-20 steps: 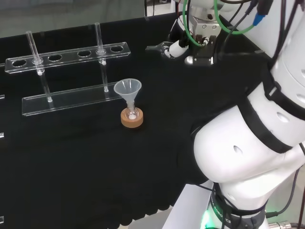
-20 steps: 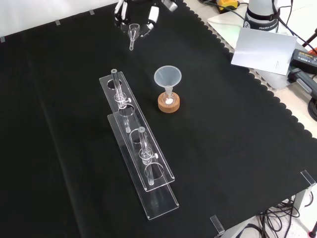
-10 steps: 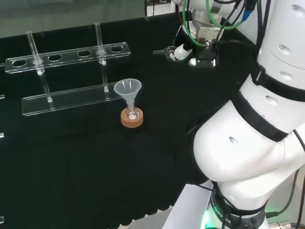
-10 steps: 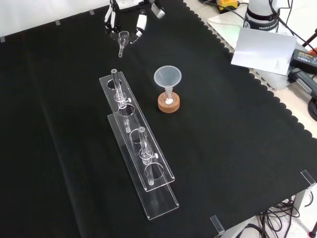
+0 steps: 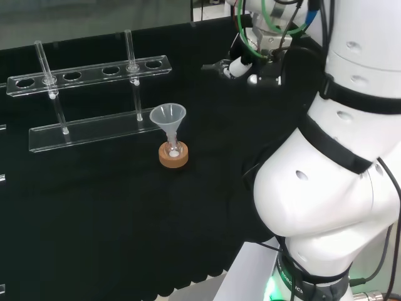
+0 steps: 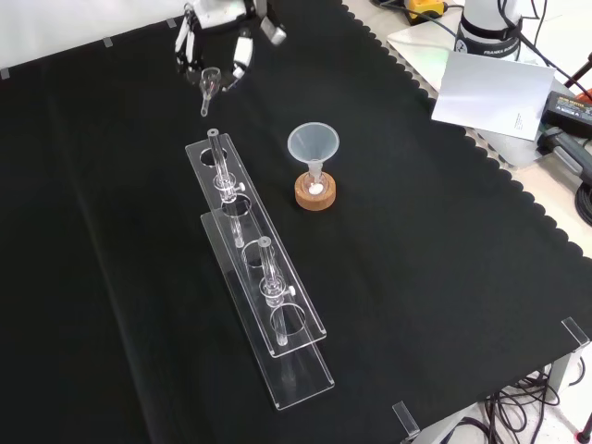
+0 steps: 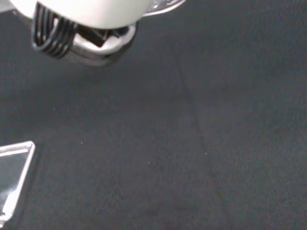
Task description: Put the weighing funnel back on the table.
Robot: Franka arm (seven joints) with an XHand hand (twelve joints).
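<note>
Carrying the weighing funnel (image 6: 209, 83) between curled fingers (image 6: 242, 57) (stem below them), the hand (image 6: 222, 17) had shifted sideways, nothing released.

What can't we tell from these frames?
- Front view: hand cut off by the top edge; how its fingers grip the weighing funnel is too small to see.
- Head view: whether the weighing funnel clears the cloth, dark on dark.
- Wrist view: the hand's blurred white part hides the grip.

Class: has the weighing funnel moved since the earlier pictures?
Yes. In the front view the weighing funnel moved left, away from the funnel, toward the rack's far end.
</note>
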